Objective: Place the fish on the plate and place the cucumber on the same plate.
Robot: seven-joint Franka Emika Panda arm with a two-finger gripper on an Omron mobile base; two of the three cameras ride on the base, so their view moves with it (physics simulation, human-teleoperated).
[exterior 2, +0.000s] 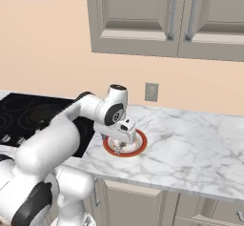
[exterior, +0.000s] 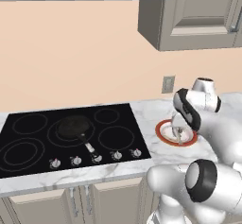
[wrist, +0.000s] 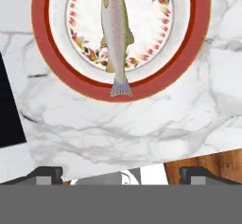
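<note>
The fish [wrist: 115,31], slender and silvery with a green back and a pinkish stripe, lies lengthwise on the plate [wrist: 40,29], its tail reaching over the red-orange rim. The plate [exterior: 160,132] rests on the marble counter just right of the cooktop, and its rim [exterior 2: 139,146] also shows under the hand. My gripper [wrist: 122,173] hovers a little above the plate, open, its two dark tips far apart with nothing between them. From the base views the gripper [exterior: 180,134] [exterior 2: 119,145] hangs over the plate's centre. The cucumber is out of view.
A black frying pan [exterior: 73,127] sits on the black cooktop [exterior: 28,142] left of the plate. Bare marble counter [exterior 2: 190,148] stretches to the right. A wall outlet [exterior: 168,84] and upper cabinets [exterior 2: 157,20] are behind. The counter's front edge lies close below the plate.
</note>
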